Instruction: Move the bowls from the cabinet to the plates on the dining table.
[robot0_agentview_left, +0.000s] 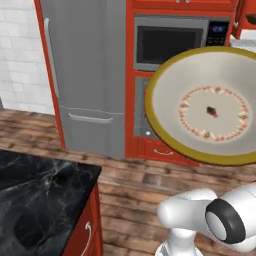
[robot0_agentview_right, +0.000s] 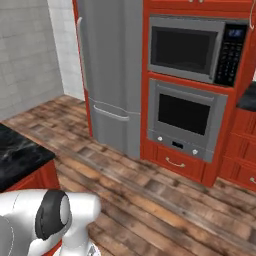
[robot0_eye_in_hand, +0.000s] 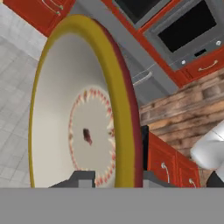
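A wide cream ceramic bowl (robot0_agentview_left: 212, 107) with an ochre-yellow rim and a ring of reddish dots is carried high in the air, tipped so its inside faces the left base camera, in front of a red oven column. In the hand view the gripper (robot0_eye_in_hand: 114, 180) pinches the bowl's rim between two dark fingertips (robot0_eye_in_hand: 83, 179). The bowl looks stiff, smooth, fairly heavy and breakable; the thin rim is the likeliest place to hold it, though it could slip there. Behind it stand a silver microwave (robot0_agentview_right: 192, 47), a built-in oven (robot0_agentview_right: 185, 117) and a grey refrigerator (robot0_agentview_left: 87, 75). The black marble dining table (robot0_agentview_left: 37, 200) lies near left, above a wooden floor (robot0_agentview_right: 165, 200).
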